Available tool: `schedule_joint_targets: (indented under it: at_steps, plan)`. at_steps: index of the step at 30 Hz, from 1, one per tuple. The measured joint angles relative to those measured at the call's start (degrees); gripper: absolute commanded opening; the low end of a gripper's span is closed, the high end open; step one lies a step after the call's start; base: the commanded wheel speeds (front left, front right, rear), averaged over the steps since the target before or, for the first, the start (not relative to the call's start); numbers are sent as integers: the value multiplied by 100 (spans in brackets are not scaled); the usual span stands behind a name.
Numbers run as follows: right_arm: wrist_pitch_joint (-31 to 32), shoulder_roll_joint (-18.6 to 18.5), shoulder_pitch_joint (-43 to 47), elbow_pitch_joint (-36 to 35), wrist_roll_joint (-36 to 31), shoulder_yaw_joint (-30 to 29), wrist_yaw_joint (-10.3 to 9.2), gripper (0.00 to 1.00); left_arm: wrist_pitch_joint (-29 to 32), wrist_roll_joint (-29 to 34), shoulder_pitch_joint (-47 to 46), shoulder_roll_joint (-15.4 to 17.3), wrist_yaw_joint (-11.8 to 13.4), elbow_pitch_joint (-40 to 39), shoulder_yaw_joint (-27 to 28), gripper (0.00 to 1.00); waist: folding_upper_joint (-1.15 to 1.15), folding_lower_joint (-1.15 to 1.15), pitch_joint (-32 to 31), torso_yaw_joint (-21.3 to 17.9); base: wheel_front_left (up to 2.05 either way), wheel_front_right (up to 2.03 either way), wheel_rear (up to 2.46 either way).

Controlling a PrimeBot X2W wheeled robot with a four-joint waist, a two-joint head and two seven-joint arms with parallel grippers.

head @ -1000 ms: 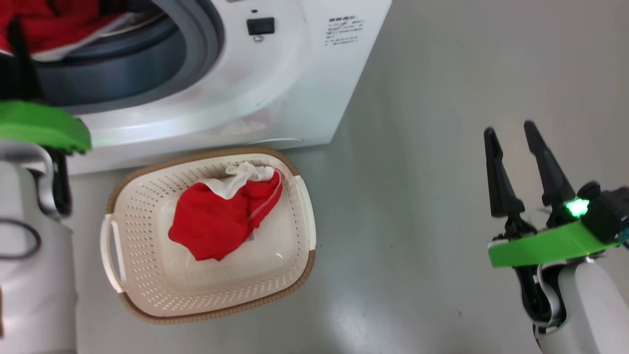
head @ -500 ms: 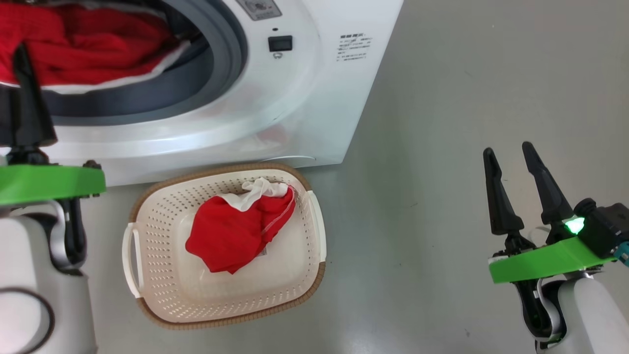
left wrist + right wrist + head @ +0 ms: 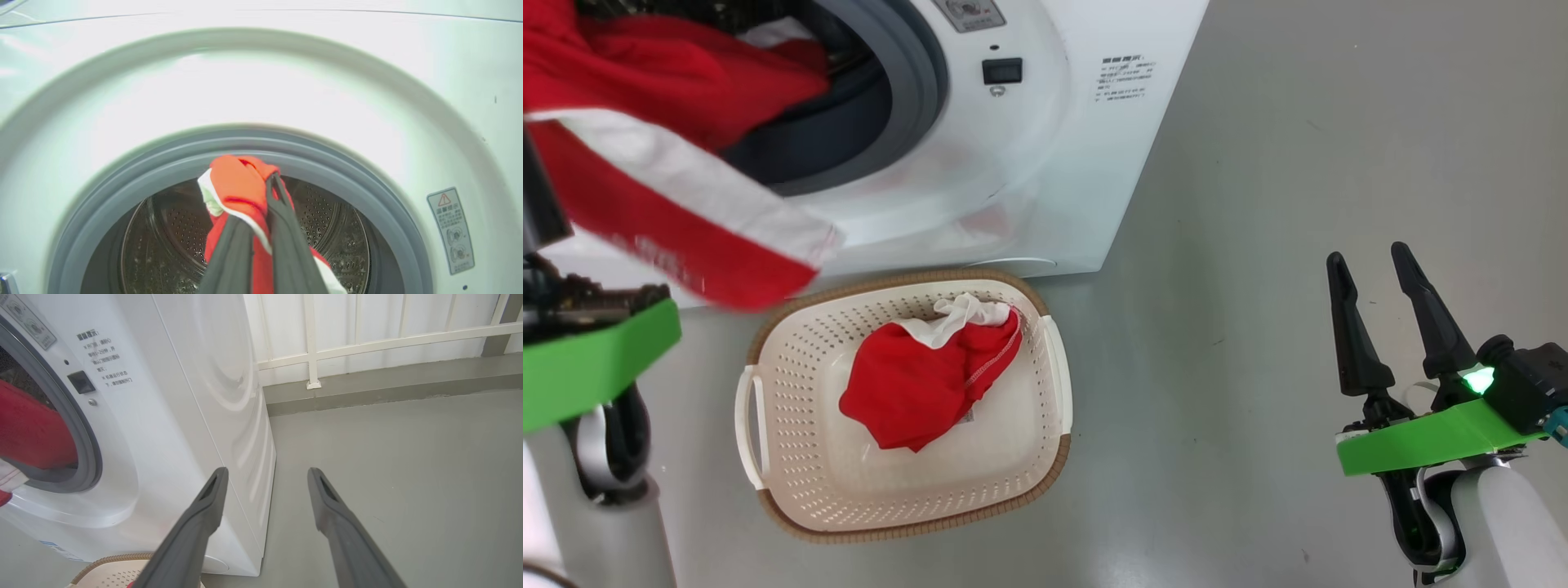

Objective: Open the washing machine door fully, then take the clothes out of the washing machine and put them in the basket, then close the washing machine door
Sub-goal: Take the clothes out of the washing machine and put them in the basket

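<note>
The white washing machine (image 3: 1045, 163) stands at the upper left with its drum (image 3: 339, 228) open; the washing machine door is out of view. My left gripper (image 3: 261, 192) is shut on a red garment with a white band (image 3: 670, 212), one of the clothes, which trails out of the drum over the machine's front. The garment's lower end hangs just above the basket's left rim. The cream basket (image 3: 849, 490) sits on the floor in front of the machine and holds another red garment (image 3: 915, 384). My right gripper (image 3: 1368, 261) hovers open and empty at the lower right, well away from the basket.
Grey floor (image 3: 1258, 245) stretches to the right of the machine and basket. A white railing and a low grey kerb (image 3: 367, 339) run behind the machine. The basket's brown rim (image 3: 110, 559) lies at the foot of the machine.
The red garment has come out of the drum and now hangs over the machine's front. My left arm drew back with it. The head camera shifted; the right gripper stayed put.
</note>
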Motion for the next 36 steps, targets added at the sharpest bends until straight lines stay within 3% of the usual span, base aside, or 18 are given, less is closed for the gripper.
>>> schedule_joint_targets:
  at_steps: [11,25,36]
  plan:
    - [0,-9,-1,-1,0,-9,0,100,-5,-75,227,-76,101,-662,-53,0,0,0,52,9,0,0,0]
    - [0,-11,-30,-13,0,11,0,100,-2,-569,648,-78,204,1985,-985,0,0,0,263,9,0,0,0]
    - [0,-5,-188,-48,0,14,0,100,3,-586,394,-75,189,4100,-1244,0,0,0,549,-97,0,0,0]
